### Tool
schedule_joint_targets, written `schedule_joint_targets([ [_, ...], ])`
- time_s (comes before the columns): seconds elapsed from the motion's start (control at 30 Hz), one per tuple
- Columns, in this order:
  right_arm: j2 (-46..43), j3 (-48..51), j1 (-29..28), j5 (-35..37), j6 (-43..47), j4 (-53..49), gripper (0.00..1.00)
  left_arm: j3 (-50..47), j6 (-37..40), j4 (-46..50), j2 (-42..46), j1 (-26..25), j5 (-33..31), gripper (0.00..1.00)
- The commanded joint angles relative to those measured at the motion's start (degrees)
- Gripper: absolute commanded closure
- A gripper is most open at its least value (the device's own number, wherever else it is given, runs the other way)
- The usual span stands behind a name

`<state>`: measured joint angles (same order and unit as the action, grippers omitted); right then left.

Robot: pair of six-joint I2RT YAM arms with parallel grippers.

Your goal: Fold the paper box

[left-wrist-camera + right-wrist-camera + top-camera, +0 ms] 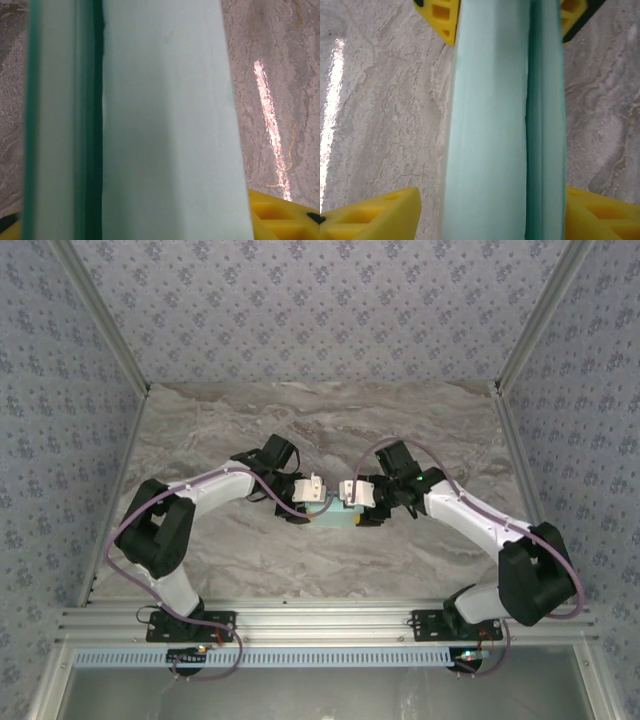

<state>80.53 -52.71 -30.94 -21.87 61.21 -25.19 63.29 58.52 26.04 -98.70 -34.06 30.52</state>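
The paper box (334, 516) is a light cyan folded card, held above the marble table between my two grippers. In the left wrist view the paper box (165, 125) runs lengthwise, with a dark seam along its left part. My left gripper (140, 222) is shut on it, a yellow finger (282, 215) against each long side. My right gripper (492, 215) stands open around the other end of the paper box (490, 125). Its left finger (370, 217) is well apart from the card and its right one sits at the edge. The left gripper (507, 12) holds the far end.
The marble table (220, 440) has free room on all sides of the box. Patterned walls and metal posts (100, 310) close in the back and sides. An aluminium rail (320, 620) carrying the arm bases runs along the near edge.
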Motion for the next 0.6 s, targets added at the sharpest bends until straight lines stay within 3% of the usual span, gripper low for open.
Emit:
schedule_joint_targets([
  [0.0,1.1,-0.6,-0.5,2.1,3.4,-2.1,0.36,1.0,1.3,1.7,-0.3,0.3,2.6,0.44],
  [0.27,2.1,-1.1,0.1,4.4,2.9,-2.3,0.59,-0.2,0.1,-0.7,1.0,1.1,3.8,0.42],
  [0.4,2.4,-0.9,0.7,5.7,0.8,-1.4,0.64,-0.8,-2.1,-2.5,2.7,2.1,4.8,0.38],
  [0.57,2.8,-1.3,1.0,6.9,-1.3,-1.9,0.70,-3.8,-5.5,-6.9,7.7,2.8,6.2,0.25],
])
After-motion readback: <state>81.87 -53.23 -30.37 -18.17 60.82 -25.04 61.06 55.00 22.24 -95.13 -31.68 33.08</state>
